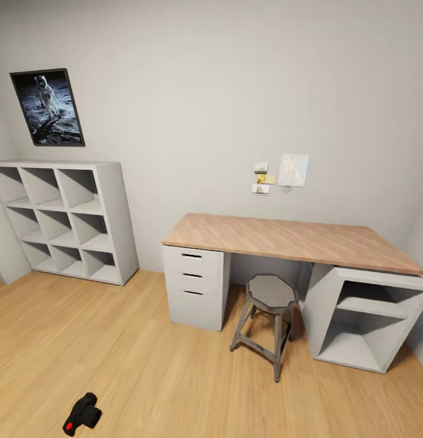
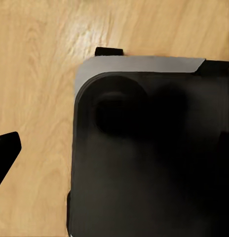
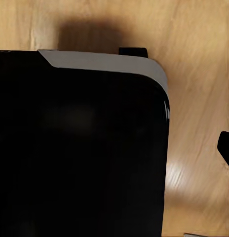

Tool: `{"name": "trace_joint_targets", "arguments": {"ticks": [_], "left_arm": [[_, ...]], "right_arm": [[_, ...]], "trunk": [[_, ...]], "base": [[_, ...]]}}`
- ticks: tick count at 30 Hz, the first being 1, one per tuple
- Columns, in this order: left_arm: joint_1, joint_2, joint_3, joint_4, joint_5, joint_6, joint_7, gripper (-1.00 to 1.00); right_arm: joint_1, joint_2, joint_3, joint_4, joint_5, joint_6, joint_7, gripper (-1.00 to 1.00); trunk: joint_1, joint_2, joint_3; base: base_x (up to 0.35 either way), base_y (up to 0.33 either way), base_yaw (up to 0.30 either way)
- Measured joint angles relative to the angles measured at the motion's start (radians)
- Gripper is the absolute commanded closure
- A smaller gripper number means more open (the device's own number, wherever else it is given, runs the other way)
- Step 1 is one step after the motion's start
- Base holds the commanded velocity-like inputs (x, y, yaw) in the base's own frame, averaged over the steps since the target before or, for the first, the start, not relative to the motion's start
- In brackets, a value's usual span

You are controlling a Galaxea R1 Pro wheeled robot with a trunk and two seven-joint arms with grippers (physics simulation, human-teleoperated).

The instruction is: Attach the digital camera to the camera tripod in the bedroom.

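Lying on floor – digital camera (image 1: 82, 415) – details unclear.

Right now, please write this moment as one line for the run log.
phase: on the way | digital camera: on wood floor, near left | desk: ahead, stool in front | shelves: far wall, at left | tools: state unclear

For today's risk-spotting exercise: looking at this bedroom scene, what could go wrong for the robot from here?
1. The camera lies on the wood floor at the head view's lower edge, close to the robot; rolling forward could perhaps knock or run over it.
2. It sits low, so reaching it may need a deep bend.
3. The stool stands out from the desk and could catch the base or an arm if the robot heads that way.
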Motion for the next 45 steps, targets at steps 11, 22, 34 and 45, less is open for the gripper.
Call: {"name": "trace_joint_targets", "arguments": {"ticks": [11,22,34,45], "left_arm": [[-0.020,0.009,-0.001,-0.283,0.235,0.152,-0.003,-1.00],[-0.079,0.003,0.000,-0.503,0.292,0.351,-0.002,-1.00],[-0.109,0.015,0.000,-0.543,0.359,0.384,-0.002,-1.00],[-0.112,0.008,0.000,-0.546,0.368,0.382,0.003,-1.00]], "right_arm": [[-0.007,-0.004,0.009,-0.058,0.034,0.009,-0.003,-1.00],[-0.013,-0.026,0.011,-0.070,0.071,0.008,-0.005,-1.00],[-0.011,-0.034,0.012,-0.072,0.076,0.005,-0.004,-1.00],[-0.010,-0.034,0.015,-0.071,0.076,0.003,-0.004,-1.00]], "trunk": [[0.000,0.000,0.000],[0.000,0.000,0.000],[0.000,0.000,0.000],[0.000,0.000,0.000]], "base": [[0.312,-0.156,0.248],[0.304,-0.040,0.088],[0.174,0.250,0.009],[0.111,0.255,0.001]]}}
